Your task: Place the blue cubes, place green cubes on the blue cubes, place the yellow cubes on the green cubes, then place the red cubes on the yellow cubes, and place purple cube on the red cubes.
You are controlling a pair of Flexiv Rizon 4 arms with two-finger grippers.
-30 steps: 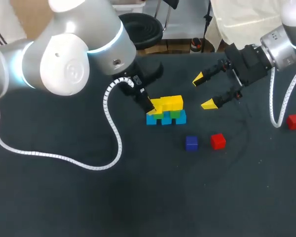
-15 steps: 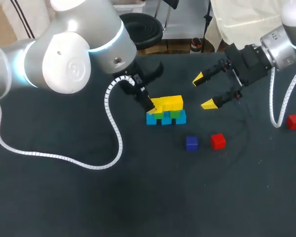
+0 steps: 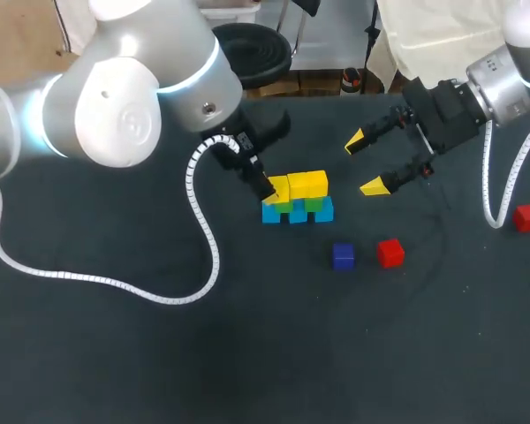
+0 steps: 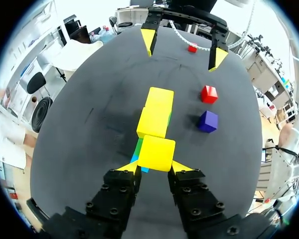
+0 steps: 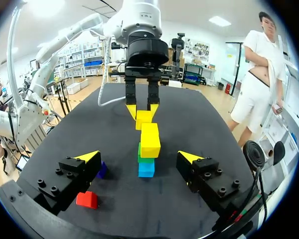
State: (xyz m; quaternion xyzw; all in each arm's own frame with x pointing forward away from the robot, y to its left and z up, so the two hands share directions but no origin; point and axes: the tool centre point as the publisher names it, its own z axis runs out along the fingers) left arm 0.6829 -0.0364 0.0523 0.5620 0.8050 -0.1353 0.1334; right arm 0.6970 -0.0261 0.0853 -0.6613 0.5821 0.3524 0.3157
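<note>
Logging the head view first: the left arm [image 3: 124, 97] comes in from the left, and the left gripper [image 3: 269, 187] sits at the left end of a stack near the middle of the dark counter [image 3: 115, 353]. The stack has blue cubes [image 3: 299, 214] at the bottom, green cubes [image 3: 314, 204] on them and yellow cubes [image 3: 307, 184] on top. The left jaws are closed on a held yellow cube [image 3: 279, 188], in line with the other yellows; contact with the layer below cannot be told. The right arm [image 3: 512, 88] enters from the right. The right gripper [image 3: 365, 163] hangs beyond the stack's right end, apart from it, jaws spread wide and holding nothing. A purple cube [image 3: 343, 256] and a near red cube [image 3: 389, 253] lie side by side on the counter in front of the stack. A far red cube [image 3: 527, 217] lies well apart at the right. Left wrist view: both yellow tips press the held yellow cube [image 4: 157, 153] from two sides. The other two yellows run ahead of it in a row, with slivers of green and blue showing under its edge. The purple cube [image 4: 208, 121] and near red cube [image 4: 209, 93] lie beside the row, and the right gripper's spread tips face back from past the row's end. Right wrist view: the stack stands ahead of the right gripper's wide jaws, blue [image 5: 146, 169] under green [image 5: 143, 158] under yellow [image 5: 150, 139]. The left gripper [image 5: 143, 110] grips the cube at the stack's far end. The near red cube [image 5: 87, 199] lies beside one finger, with the purple cube [image 5: 102, 170] just past it.
</note>
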